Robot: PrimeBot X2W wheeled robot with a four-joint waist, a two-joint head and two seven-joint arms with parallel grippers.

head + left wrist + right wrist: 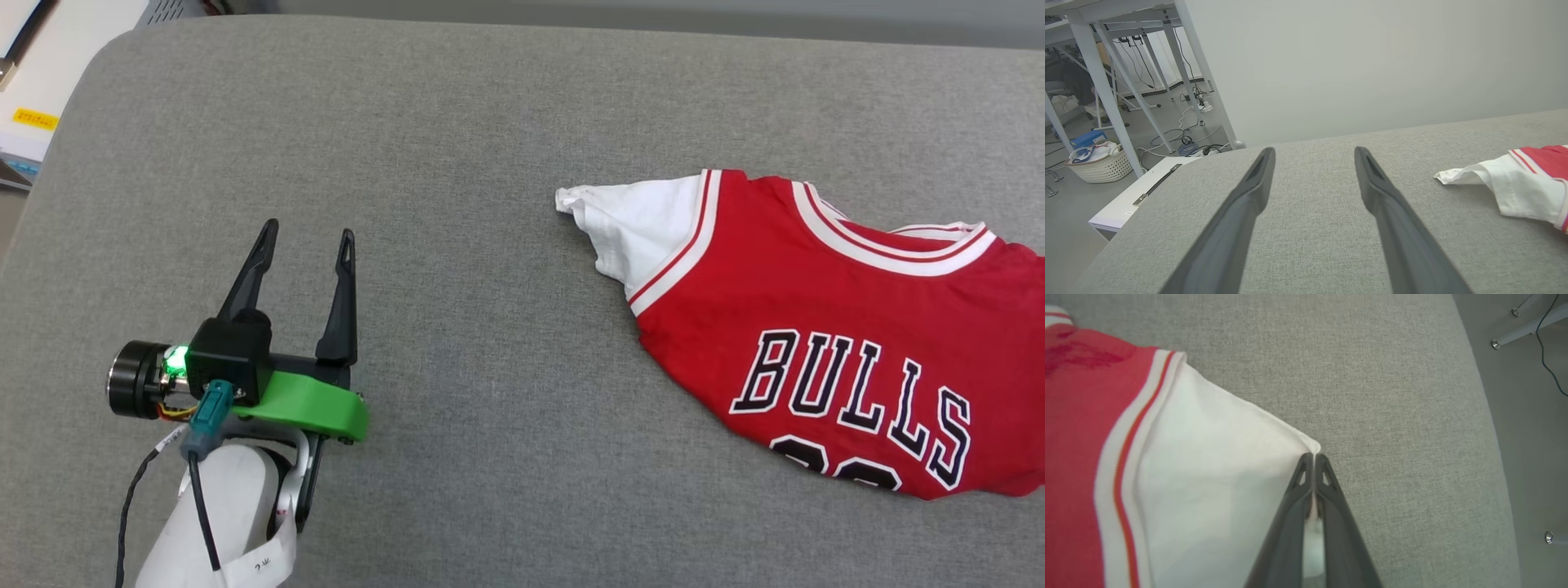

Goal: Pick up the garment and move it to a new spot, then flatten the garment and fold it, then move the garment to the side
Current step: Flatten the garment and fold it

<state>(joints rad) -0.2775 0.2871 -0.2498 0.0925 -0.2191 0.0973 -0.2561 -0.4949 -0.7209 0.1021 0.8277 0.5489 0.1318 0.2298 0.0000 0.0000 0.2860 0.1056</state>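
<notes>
The garment point(816, 327) lies partly bunched on the right part of the grey padded surface point(490, 106). The right gripper point(1313, 457) has its fingers pressed together on the corner of the white sleeve point(1216, 465). To lift well, I think it should rise slowly, so this thin hold does not slip. The left gripper point(309, 237) is spread and empty, well apart to the garment's left.

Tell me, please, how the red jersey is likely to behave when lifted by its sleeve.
Probably floppy: the jersey lies rumpled on the grey surface. It would likely hang from the white sleeve pinched in the right hand.
</notes>
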